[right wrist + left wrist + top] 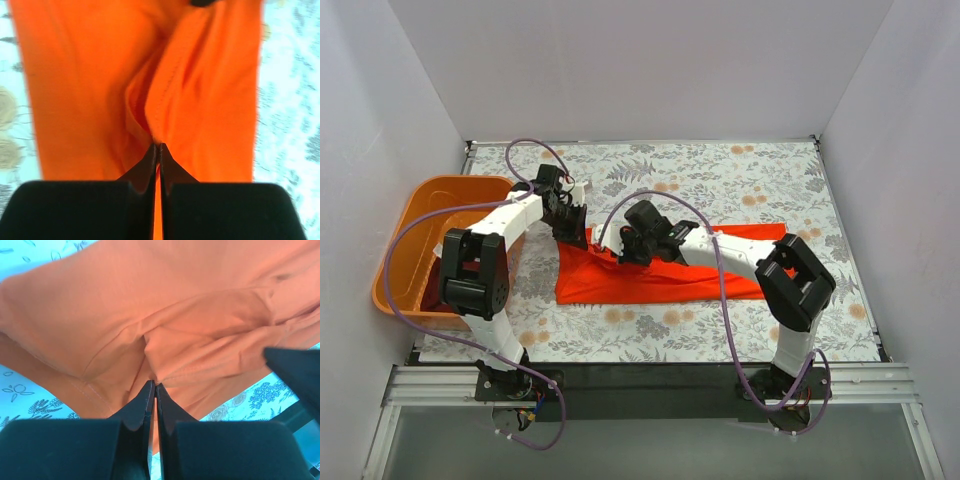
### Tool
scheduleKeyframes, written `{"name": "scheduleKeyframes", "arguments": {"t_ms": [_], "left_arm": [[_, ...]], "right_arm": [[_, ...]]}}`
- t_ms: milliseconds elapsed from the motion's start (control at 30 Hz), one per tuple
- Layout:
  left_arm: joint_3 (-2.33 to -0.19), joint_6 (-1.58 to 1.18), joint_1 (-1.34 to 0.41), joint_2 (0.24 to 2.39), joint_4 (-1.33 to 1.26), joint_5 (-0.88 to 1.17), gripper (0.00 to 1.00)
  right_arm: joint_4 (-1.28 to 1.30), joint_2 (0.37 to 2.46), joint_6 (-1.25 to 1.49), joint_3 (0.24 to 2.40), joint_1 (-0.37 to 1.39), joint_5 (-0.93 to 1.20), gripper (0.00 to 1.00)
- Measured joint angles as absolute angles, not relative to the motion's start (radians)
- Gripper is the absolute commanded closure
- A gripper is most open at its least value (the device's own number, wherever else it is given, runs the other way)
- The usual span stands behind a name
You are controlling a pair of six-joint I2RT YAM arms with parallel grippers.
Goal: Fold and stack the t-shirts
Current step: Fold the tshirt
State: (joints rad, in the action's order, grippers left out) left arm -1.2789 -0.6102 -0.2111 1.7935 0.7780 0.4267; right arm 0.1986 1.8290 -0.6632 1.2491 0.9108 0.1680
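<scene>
The bright orange-red t-shirt [660, 280] lies stretched across the middle of the flowered table. My left gripper [582, 240] is at its far left corner, shut on a pinched fold of the cloth [155, 383]. Close beside it to the right, my right gripper [618, 256] is in from the shirt's far edge, shut on a seamed fold [158, 145]. In both wrist views the cloth bunches up right at the closed tips. A bit of dark maroon cloth [428, 298] shows in the near corner of the basket, mostly hidden by my left arm.
The rigid orange basket [415, 205] stands at the table's left edge, partly under my left arm. White walls close in the table on three sides. A black rail [650, 375] runs along the near edge.
</scene>
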Motion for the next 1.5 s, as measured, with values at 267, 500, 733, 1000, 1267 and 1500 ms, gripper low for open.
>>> {"name": "scheduleKeyframes", "arguments": {"t_ms": [267,500,733,1000,1267,1500], "left_arm": [[-1.328,-0.612,-0.206,1.794,0.778,0.429,1.00],[-1.356,-0.626,-0.186,1.794,0.782,0.417,1.00],[-1.356,-0.629,-0.180,1.794,0.787,0.408,1.00],[-1.333,-0.630,-0.180,1.794,0.811,0.421,1.00],[-1.254,-0.627,-0.181,1.755,0.853,0.427,1.00],[-1.173,-0.606,-0.181,1.731,0.883,0.427,0.81]], "right_arm": [[0.190,1.829,-0.682,1.308,0.824,0.190,0.99],[0.182,1.842,-0.693,1.338,0.818,0.224,0.99],[0.181,1.881,-0.704,1.341,0.818,0.241,0.99],[0.178,1.886,-0.711,1.335,0.804,0.267,0.99],[0.176,1.805,-0.715,1.248,0.802,0.346,0.99],[0.216,1.797,-0.722,1.231,0.827,0.419,0.70]]}}
